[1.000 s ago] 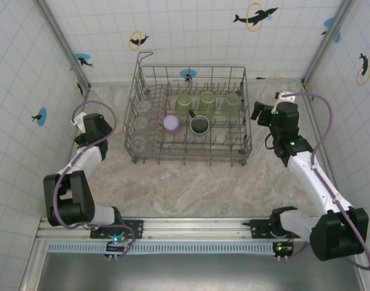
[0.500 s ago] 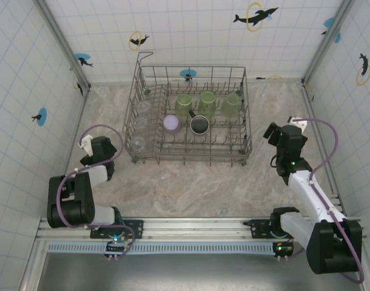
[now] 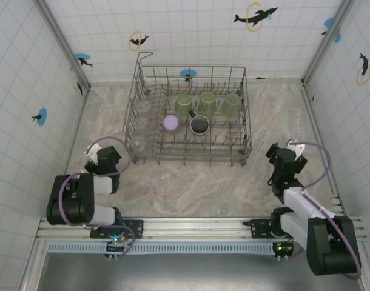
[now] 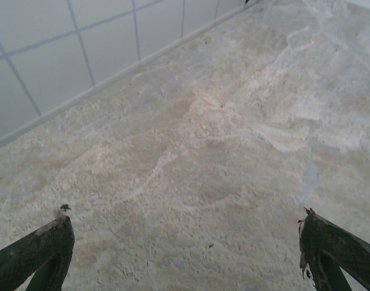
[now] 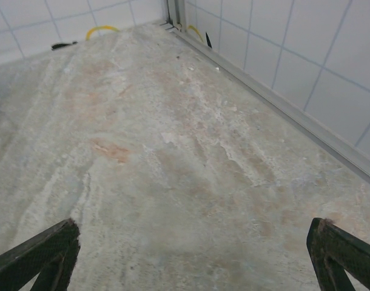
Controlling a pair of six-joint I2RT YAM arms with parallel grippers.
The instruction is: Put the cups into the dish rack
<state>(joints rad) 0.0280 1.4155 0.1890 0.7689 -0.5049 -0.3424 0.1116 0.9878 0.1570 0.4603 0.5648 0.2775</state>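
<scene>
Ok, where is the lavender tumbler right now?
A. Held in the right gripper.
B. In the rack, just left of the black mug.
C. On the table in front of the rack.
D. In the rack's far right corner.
B: the top view shows the lavender tumbler inside the dish rack, next to the black mug on its left side.

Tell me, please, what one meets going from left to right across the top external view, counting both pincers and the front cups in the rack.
left pincer → clear glasses → lavender tumbler → black mug → right pincer
</scene>
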